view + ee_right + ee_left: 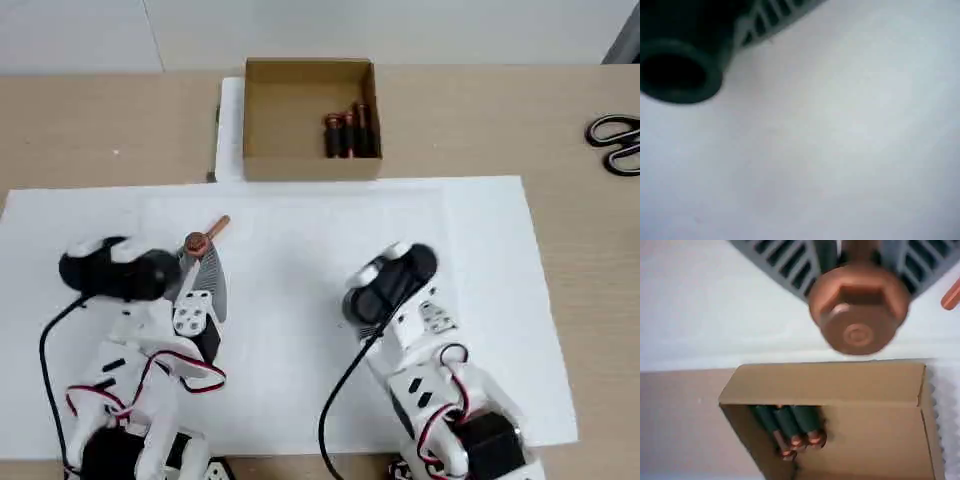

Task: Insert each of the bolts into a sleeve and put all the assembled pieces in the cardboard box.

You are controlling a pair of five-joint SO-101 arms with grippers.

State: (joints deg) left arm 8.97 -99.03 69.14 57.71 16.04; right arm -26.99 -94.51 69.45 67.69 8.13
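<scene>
Counting what the cardboard box (285,110) holds, three assembled pieces (350,134) lie side by side against its right wall, dark sleeves with copper ends. By my reading one more pairing is in hand and not yet made.

The left arm (130,275) sits in front of the box, off toward its left corner, jaws clamped on a bolt (857,315). The bolt is copper-coloured, and its hexagonal head faces toward the box. The right arm (395,280) sits in front of the box's right corner. Its jaws look closed on a sleeve (675,75), a dark tube with an open round bore.

The bolt and sleeve are well apart, so inserting one in the other and dropping the piece in the box remain. Whether other loose parts wait elsewhere, I cannot tell.
</scene>
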